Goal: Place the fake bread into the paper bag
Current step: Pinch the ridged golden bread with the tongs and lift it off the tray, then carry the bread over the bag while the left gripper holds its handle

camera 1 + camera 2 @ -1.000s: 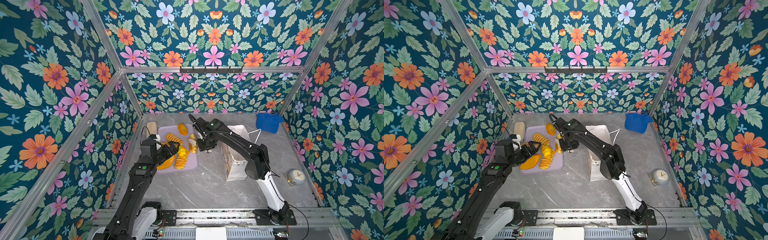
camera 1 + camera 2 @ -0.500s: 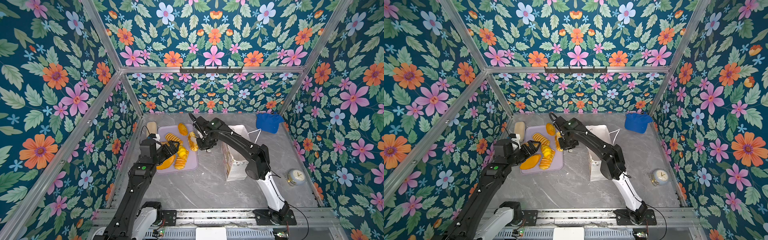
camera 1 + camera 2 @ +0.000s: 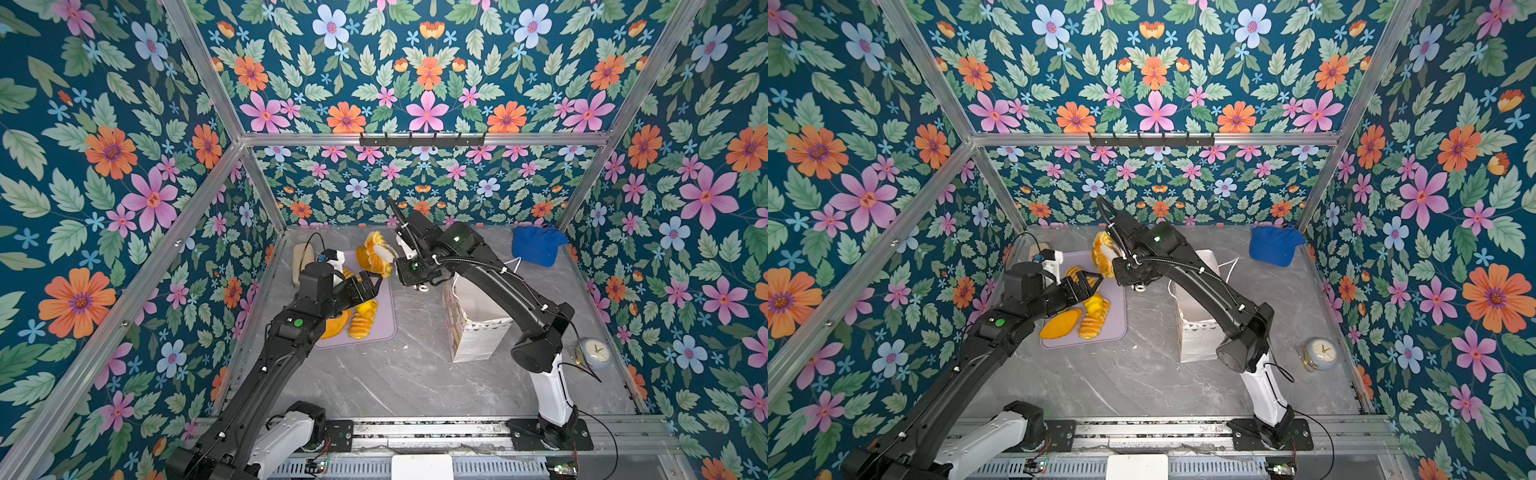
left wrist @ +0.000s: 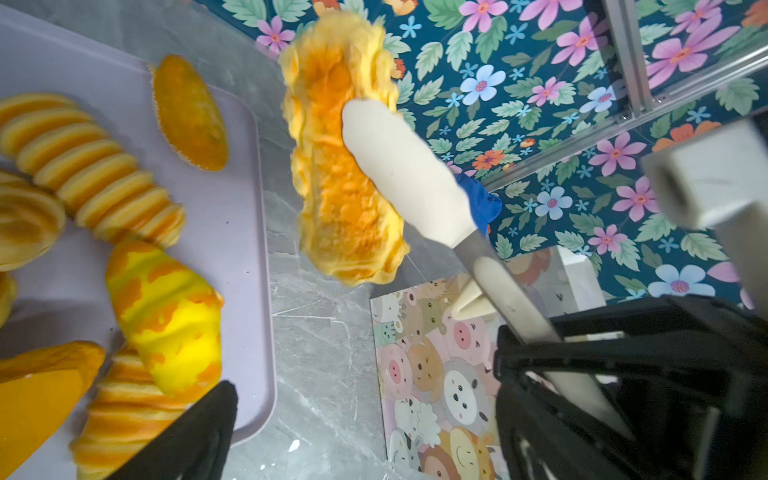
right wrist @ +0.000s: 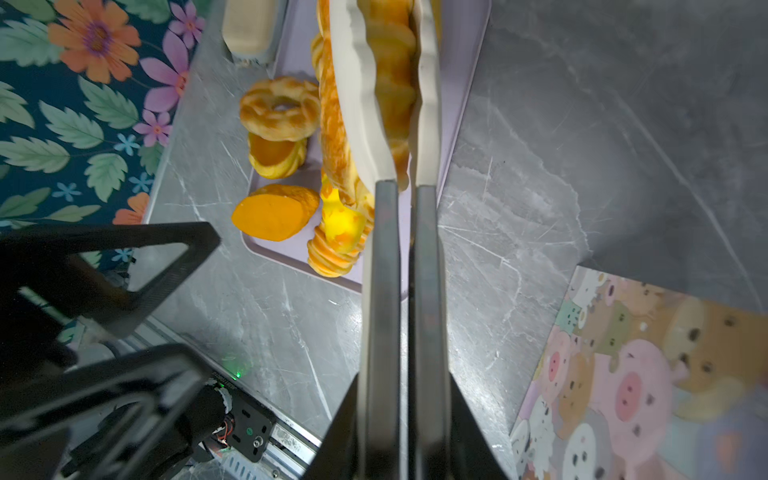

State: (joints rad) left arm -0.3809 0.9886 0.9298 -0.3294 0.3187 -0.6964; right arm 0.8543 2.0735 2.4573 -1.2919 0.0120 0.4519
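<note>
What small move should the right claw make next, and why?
Probably swing the ridged loaf toward the paper bag and over its open mouth: the right claw is shut on the tongs that grip the loaf, which hangs clear of the purple tray, and the bag stands upright nearby.

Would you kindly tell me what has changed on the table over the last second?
The right hand closed its tongs on a long flaky pastry and lifted it up off the lilac tray. The left hand stayed open, hovering over the tray. The paper bag, blue cap and clock did not move.
</note>
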